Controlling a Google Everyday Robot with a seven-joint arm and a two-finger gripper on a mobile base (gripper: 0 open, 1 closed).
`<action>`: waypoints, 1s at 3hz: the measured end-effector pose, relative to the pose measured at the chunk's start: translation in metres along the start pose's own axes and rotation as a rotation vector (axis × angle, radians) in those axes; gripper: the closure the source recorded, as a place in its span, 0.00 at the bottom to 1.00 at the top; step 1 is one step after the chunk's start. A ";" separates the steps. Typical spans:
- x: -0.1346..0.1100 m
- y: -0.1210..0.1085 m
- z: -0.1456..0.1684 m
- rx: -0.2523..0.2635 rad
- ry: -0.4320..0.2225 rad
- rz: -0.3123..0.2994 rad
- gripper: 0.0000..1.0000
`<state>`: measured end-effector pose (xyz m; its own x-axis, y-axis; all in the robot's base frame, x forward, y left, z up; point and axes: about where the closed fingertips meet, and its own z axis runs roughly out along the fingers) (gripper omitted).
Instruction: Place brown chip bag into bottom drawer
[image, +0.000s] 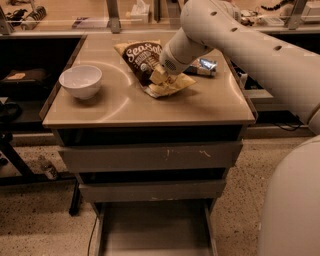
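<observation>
The brown chip bag (145, 59) lies on the cabinet top (125, 105), toward the back centre. Its tan lower end (170, 87) is crumpled and raised a little. My gripper (159, 76) comes in from the right on the white arm and is shut on the bag's lower part. The bottom drawer (152, 230) is pulled open at the foot of the cabinet, its flat grey floor bare.
A white bowl (81, 81) stands on the left of the cabinet top. A small blue-silver packet (204, 66) lies just right of the gripper. Two grey drawer fronts (150, 157) above the open drawer are shut. My white base (292, 210) fills the lower right.
</observation>
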<state>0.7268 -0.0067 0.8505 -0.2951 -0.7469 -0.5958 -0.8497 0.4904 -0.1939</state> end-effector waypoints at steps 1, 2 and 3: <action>0.000 0.000 0.000 0.000 0.000 0.000 1.00; -0.006 0.007 -0.009 -0.044 -0.037 0.002 1.00; -0.004 0.024 -0.044 -0.059 -0.094 -0.012 1.00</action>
<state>0.6886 -0.0116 0.8827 -0.2453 -0.7057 -0.6647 -0.8781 0.4523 -0.1562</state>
